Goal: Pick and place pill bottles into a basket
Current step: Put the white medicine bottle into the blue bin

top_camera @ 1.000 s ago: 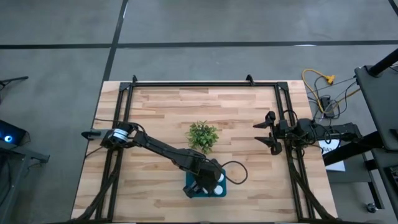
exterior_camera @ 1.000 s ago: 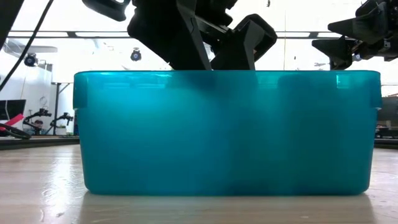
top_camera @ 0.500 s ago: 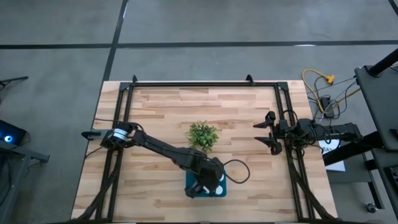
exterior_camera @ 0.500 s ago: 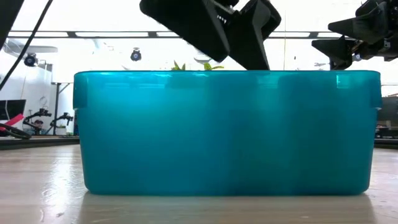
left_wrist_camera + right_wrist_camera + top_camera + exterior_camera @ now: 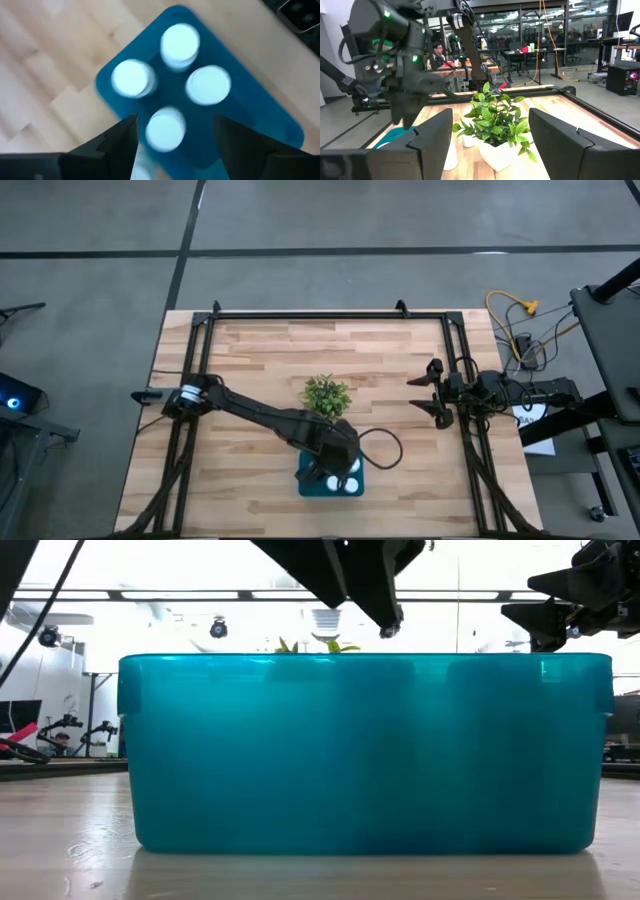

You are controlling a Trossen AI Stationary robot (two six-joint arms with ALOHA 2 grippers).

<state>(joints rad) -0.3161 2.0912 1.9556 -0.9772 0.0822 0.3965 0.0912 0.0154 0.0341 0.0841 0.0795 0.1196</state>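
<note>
Basket: teal-blue rectangular tray at the near edge of the wooden table, just in front of the potted plant; contents, four white-capped pill bottles standing upright and close together, as the left wrist view shows. Left gripper: above the basket's left part, fingers spread wide with nothing between them; a second ago it reached down into the basket and has since lifted clear of the rim. Right gripper: parked at the table's right edge, fingers apart and empty, unmoved.
</note>
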